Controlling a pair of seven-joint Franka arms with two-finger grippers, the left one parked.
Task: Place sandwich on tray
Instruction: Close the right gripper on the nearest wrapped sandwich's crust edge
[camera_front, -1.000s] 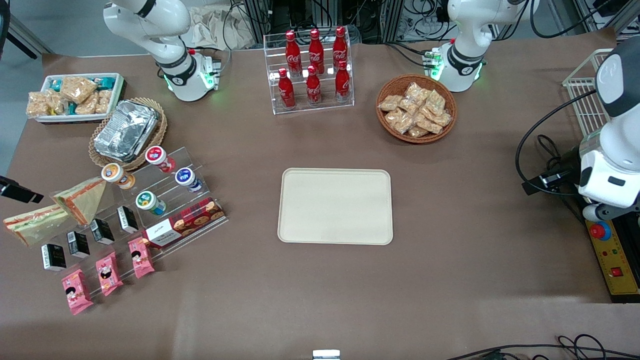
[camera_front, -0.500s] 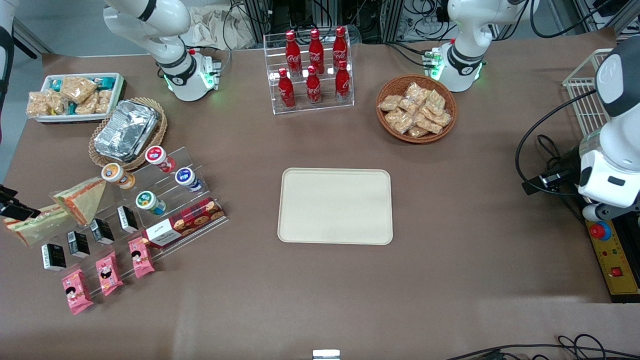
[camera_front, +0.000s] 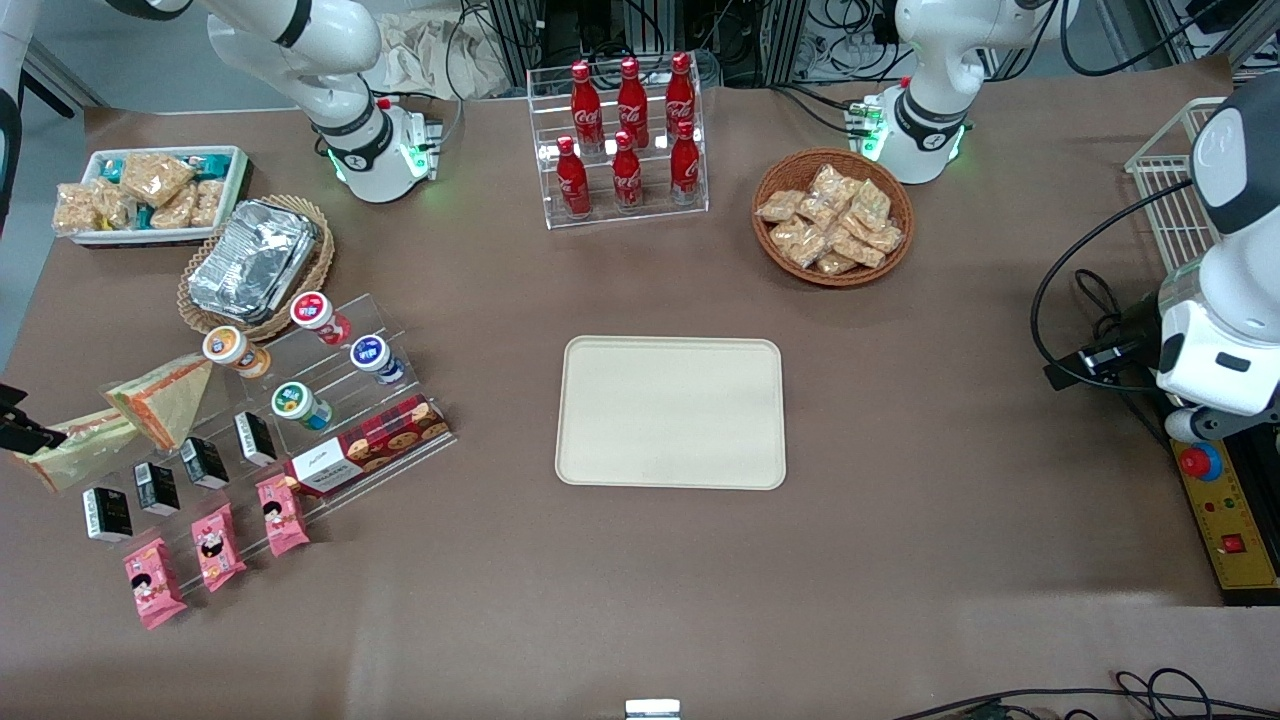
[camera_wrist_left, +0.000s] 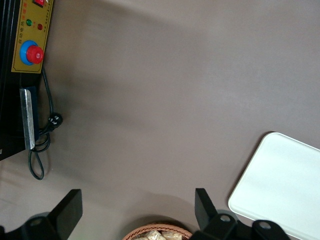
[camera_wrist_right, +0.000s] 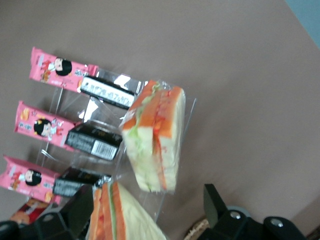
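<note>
the sandwich (camera_front: 75, 447) lies on a clear acrylic stand (camera_front: 330, 345) near the counter (camera_front: 900, 560) edge at the working arm's end, with pale green and orange-red filling along its edge. just beside it, slightly farther from the front camera, leans a second sandwich wedge (camera_front: 165, 398) with orange filling edges. the gripper (camera_front: 20, 432) hovers at that same counter edge, right over the outer end of the sandwich, only a dark tip of it showing in the front view. in the right wrist view the gripper (camera_wrist_right: 147, 212) has its two black fingers (camera_wrist_right: 220, 212) spread apart with nothing between them, and the sandwich (camera_wrist_right: 152, 137) sits ahead of them next to black packets (camera_wrist_right: 92, 142) and pink snack packets (camera_wrist_right: 37, 127). the tray (camera_front: 670, 412) lies flat and bare at the middle of the counter, well apart from the sandwich.
</note>
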